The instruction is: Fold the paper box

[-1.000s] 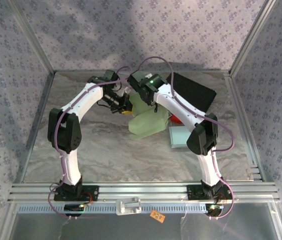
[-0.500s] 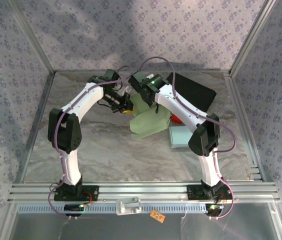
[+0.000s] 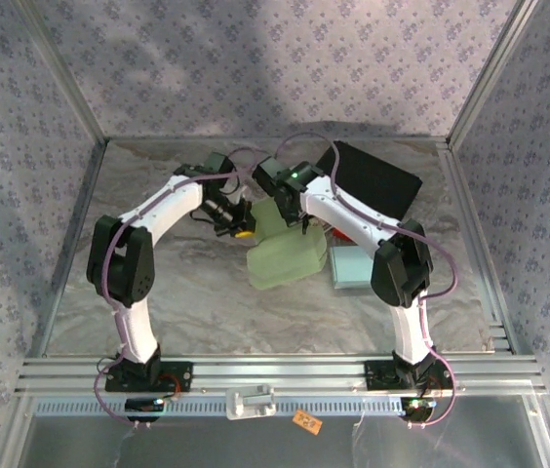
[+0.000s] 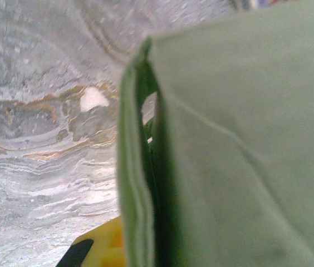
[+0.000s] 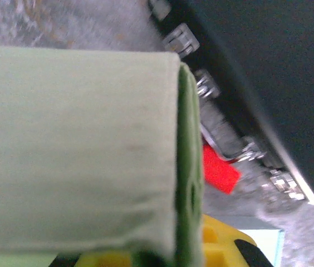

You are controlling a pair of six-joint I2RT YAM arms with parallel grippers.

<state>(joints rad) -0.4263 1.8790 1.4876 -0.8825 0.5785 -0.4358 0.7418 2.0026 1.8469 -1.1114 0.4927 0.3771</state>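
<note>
Near the black case [image 3: 382, 180], the paper box [image 3: 290, 261] is held up long-side across, the left gripper [image 3: 244, 231] pinching its end away from the case, the right gripper [image 3: 304, 222] pinching its case-side edge

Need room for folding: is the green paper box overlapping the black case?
No, the green paper box is held up by both grippers, apart from the black case.
</note>
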